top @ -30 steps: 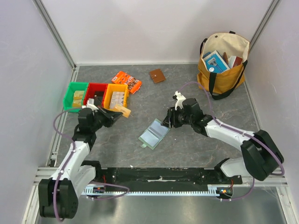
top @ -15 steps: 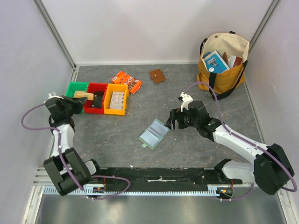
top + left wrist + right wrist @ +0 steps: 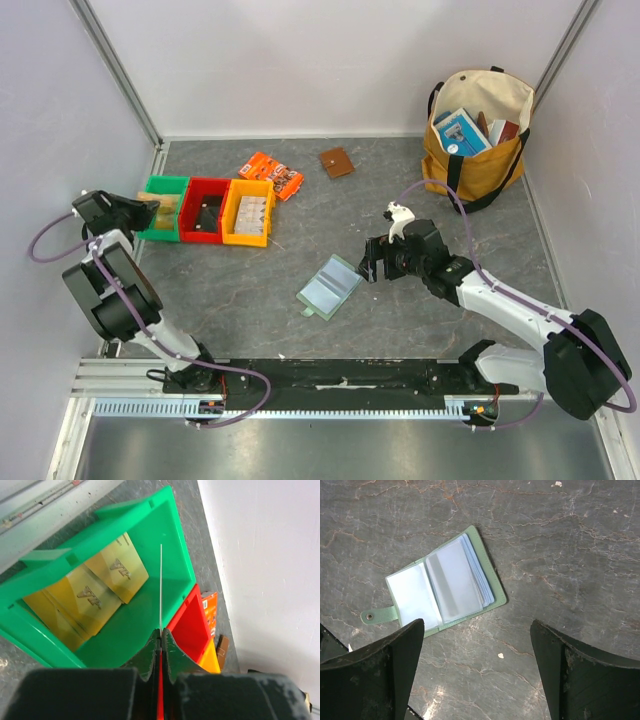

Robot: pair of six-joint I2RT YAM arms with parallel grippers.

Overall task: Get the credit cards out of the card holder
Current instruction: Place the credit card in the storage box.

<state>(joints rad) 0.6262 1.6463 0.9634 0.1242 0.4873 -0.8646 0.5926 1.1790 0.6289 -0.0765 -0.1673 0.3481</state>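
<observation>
The card holder (image 3: 330, 287) lies open and flat on the grey table (image 3: 400, 190), a little below the middle of the top view, clear sleeves facing up and its small snap tab pointing to the lower left. The right gripper (image 3: 372, 258) hangs just beside the holder's upper right corner with its jaws spread wide and nothing between them. In the right wrist view the holder sits in the upper left, apart from both fingers.

The left gripper (image 3: 161, 632) is at the far left of the top view, over the green bin (image 3: 165, 510). Its jaws are pinched tight on a credit card (image 3: 161, 580) (edge-on in the wrist view, so only a thin pale line shows). Several gold cards (image 3: 95, 592) lie stacked at a slant inside the green bin.

A red bin (image 3: 208, 183) and a yellow bin (image 3: 250, 184) stand in a row to the right of the green one. An orange packet (image 3: 272, 173) and a brown wallet (image 3: 337, 162) lie further up, and a tan tote bag (image 3: 480, 150) stands at the upper right.
</observation>
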